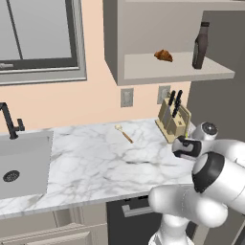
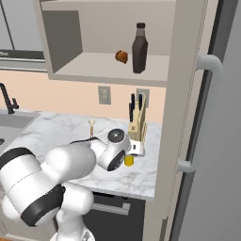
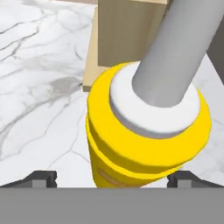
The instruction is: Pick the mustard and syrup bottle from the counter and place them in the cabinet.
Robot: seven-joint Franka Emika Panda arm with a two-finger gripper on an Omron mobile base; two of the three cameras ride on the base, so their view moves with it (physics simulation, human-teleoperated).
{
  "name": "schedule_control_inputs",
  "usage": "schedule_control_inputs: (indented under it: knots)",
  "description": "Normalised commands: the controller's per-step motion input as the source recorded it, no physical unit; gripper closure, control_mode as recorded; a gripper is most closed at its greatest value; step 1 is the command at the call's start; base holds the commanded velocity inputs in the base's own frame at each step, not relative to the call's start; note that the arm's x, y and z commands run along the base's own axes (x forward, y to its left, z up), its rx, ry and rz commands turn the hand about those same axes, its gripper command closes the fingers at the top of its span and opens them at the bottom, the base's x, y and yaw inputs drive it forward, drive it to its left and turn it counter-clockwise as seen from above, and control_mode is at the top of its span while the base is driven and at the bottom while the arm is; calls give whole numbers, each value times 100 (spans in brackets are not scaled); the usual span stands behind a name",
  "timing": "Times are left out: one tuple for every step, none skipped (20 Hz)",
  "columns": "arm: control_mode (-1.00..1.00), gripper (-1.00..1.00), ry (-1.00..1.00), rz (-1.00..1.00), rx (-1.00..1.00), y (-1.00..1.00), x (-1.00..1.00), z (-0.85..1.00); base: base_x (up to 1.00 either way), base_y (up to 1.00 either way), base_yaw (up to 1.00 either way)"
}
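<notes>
- We count the first half done: the syrup bottle stands upright on the shelf of the cabinet, just beside a small brown croissant; from the left base view it sits toward the shelf's right end.
- The mustard is not yet lifted; it stands on the counter near the right end, close in front of the knife block; in the right base view we catch its yellow body just under the hand.
- Our gripper is tilted, coming at the mustard at a slant, its pale nozzle leaning up across the hand view; the fingertips are spread wide on either side of the yellow body, touching nothing we can make out.
- What remains, as we judge it: closing on the mustard; lifting it; setting it on the shelf beside the syrup bottle.
</notes>
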Motion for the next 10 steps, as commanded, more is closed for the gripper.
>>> schedule_control_inputs:
  knots:
    - [-100, -100, 0, 0, 0, -6, 34, -19, 0, 0, 0]
    - [-100, -100, 0, 0, 0, -6, 34, -20, 0, 0, 0]
    - [-100, -100, 0, 0, 0, -5, 34, -18, 0, 0, 0]
    - [-100, -100, 0, 0, 0, -5, 32, -18, 0, 0, 0]
    - [-100, -100, 0, 0, 0, -5, 33, -17, 0, 0, 0]
    - [-100, -100, 0, 0, 0, -5, 32, -14, 0, 0, 0]
    - [-100, -100, 0, 0, 0, -6, 29, -13, 0, 0, 0]
    - [-100, -100, 0, 0, 0, -6, 30, -13, 0, 0, 0]
    - [-100, -100, 0, 0, 0, -6, 28, -12, 0, 0, 0]
    - [-100, -100, 0, 0, 0, -6, 29, -11, 0, 0, 0]
